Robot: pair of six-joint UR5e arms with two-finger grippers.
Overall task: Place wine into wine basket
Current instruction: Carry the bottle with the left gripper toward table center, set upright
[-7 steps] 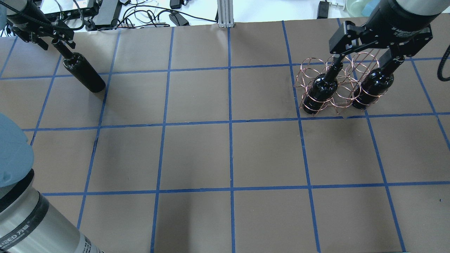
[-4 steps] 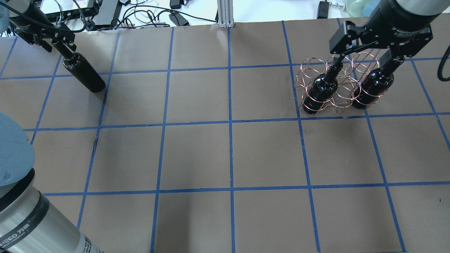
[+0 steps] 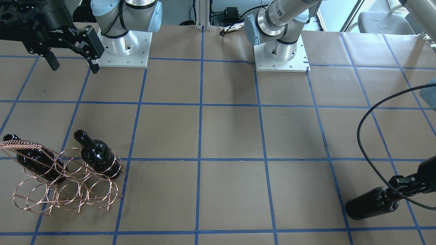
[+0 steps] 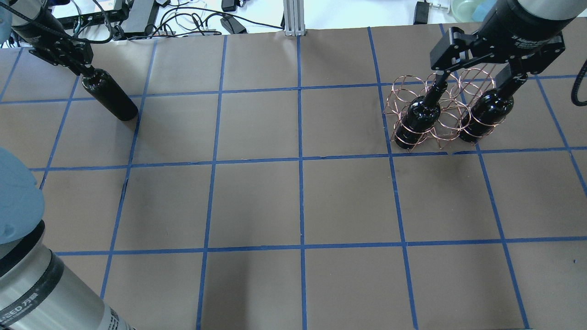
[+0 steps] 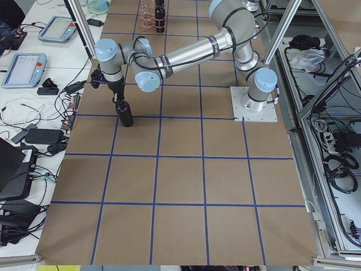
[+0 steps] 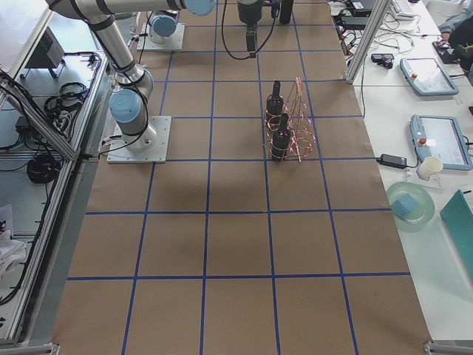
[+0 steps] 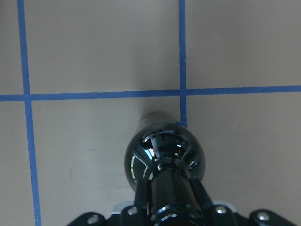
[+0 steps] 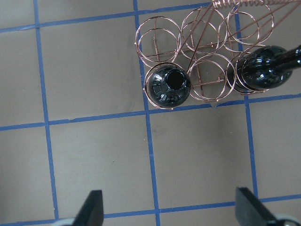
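Note:
One black wine bottle (image 4: 110, 98) stands upright on the table at the far left; it also shows in the front view (image 3: 371, 204) and the left wrist view (image 7: 162, 153). My left gripper (image 4: 75, 64) is shut on its neck, with the fingers (image 7: 141, 195) pressed against the glass. The copper wire wine basket (image 4: 412, 91) stands at the far right with two more bottles (image 4: 417, 119) (image 4: 486, 114) in its front rings. My right gripper (image 4: 479, 78) hangs open and empty high above the basket (image 8: 207, 33).
Cables and boxes (image 4: 183, 18) and an aluminium post (image 4: 293, 18) lie beyond the table's far edge. A raised link of my left arm fills the near-left corner. A black cable (image 3: 374, 136) loops above the table near the left gripper.
My left gripper has come down over the far-left bottle's neck and its fingers have shut on it. The bottle has not moved. The right arm has not moved.

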